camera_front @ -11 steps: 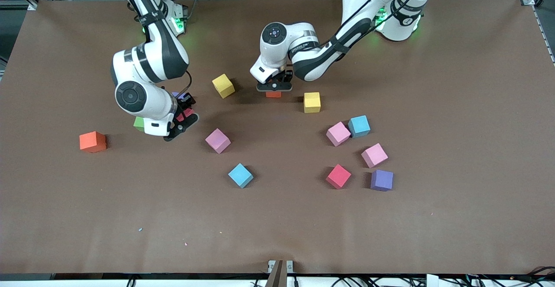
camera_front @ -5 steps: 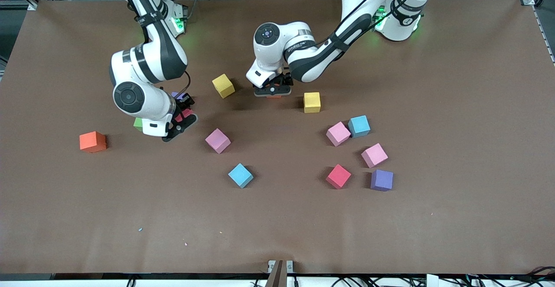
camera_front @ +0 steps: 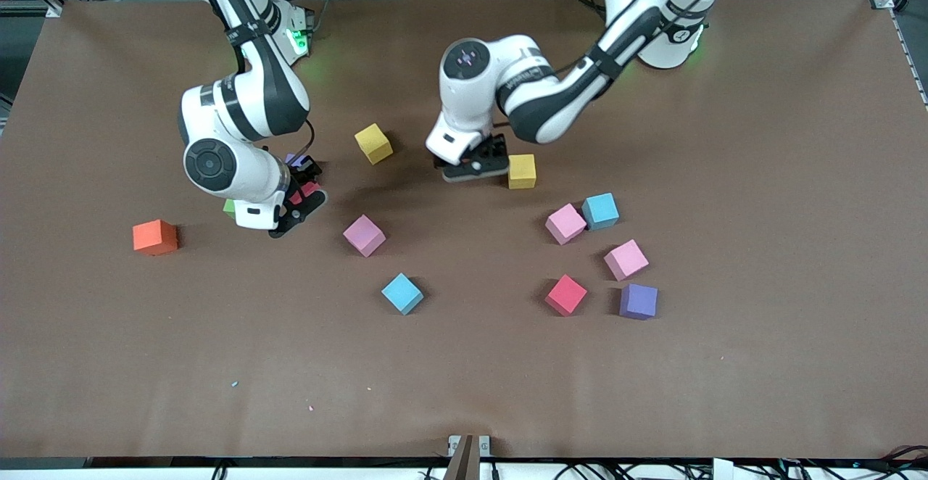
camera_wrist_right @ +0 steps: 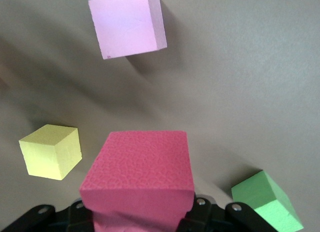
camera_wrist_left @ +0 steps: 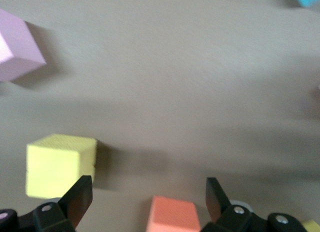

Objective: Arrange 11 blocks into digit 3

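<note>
Blocks counted: three pink (camera_front: 363, 235), two blue (camera_front: 402, 293), two yellow (camera_front: 373, 143), two red, two orange, one green (camera_front: 230, 208), two purple (camera_front: 639, 301). One red block (camera_front: 565, 295) lies on the table (camera_front: 464, 378). The other (camera_wrist_right: 140, 177) is pinched in the right gripper (camera_front: 299, 203), held high over the table at 3 o'clock of the green one. One orange block (camera_front: 154, 237) is set apart toward the right arm's end. The other (camera_wrist_left: 172, 217) is seen between the spread fingers of the left gripper (camera_front: 475, 168), untouched. Broad bare table is noted at 6 o'clock, toward the front edge. Both arms are bent downward.
</note>
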